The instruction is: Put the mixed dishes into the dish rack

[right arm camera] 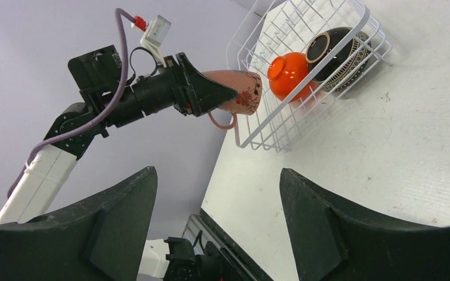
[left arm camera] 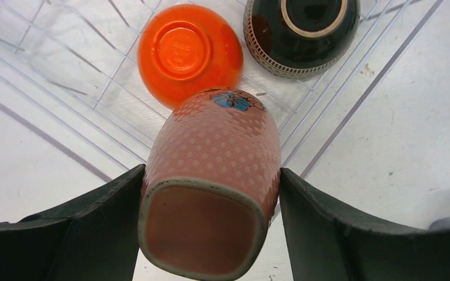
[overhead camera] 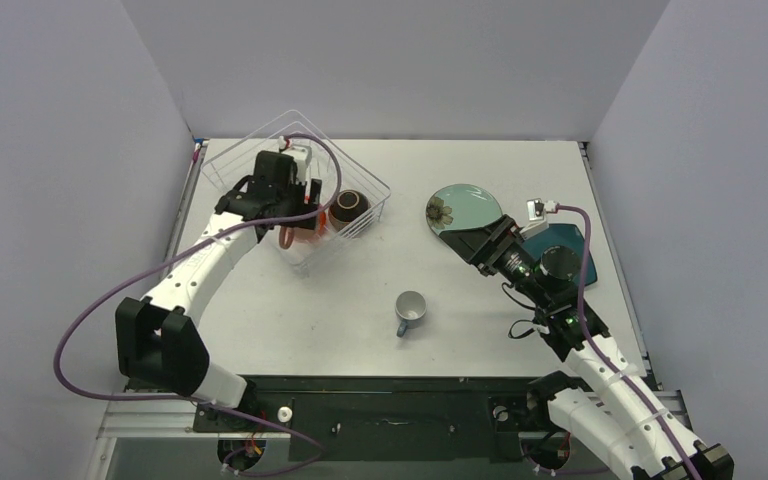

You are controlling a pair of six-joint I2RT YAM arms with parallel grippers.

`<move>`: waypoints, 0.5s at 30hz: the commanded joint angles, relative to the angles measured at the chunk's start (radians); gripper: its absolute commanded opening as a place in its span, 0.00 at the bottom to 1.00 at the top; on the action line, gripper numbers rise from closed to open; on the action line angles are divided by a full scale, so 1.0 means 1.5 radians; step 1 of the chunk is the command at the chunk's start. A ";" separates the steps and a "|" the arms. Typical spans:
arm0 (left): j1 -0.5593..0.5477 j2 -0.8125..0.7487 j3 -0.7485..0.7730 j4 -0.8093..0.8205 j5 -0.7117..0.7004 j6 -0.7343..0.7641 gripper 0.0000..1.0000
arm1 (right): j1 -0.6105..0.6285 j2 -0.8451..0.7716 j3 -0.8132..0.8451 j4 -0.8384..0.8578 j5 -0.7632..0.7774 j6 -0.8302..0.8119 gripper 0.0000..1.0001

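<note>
The dish rack (right arm camera: 263, 117) lies just beyond the left gripper's (left arm camera: 211, 175) jaws, with the brown bowl (left arm camera: 299, 29) and the orange-red bowl (left arm camera: 187, 52) inside. Those jaws clamp the pink mug (left arm camera: 217, 146) between them. The right gripper's (right arm camera: 217, 172) jaws stand wide with nothing between them.

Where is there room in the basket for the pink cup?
The pink mug should fit at the dish rack's end away from the orange-red bowl and brown bowl: only bare wire there. The corner holding both bowls is crowded. The table is also bare between the rack and the grey-blue mug.
</note>
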 commanded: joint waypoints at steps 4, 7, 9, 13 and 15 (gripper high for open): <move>-0.050 0.042 -0.018 0.106 -0.039 0.080 0.00 | -0.009 -0.006 -0.003 0.006 -0.005 -0.012 0.71; -0.050 0.052 -0.018 0.120 -0.046 0.084 0.00 | -0.008 -0.002 -0.006 0.012 -0.005 -0.010 0.71; -0.050 0.060 -0.016 0.125 -0.047 0.082 0.00 | -0.008 0.000 -0.008 0.017 -0.004 -0.007 0.71; -0.050 0.091 0.002 0.105 -0.026 0.072 0.00 | -0.008 0.004 -0.010 0.021 -0.006 -0.004 0.71; -0.050 0.105 0.011 0.090 -0.026 0.048 0.00 | -0.008 0.004 -0.011 0.019 -0.006 -0.003 0.70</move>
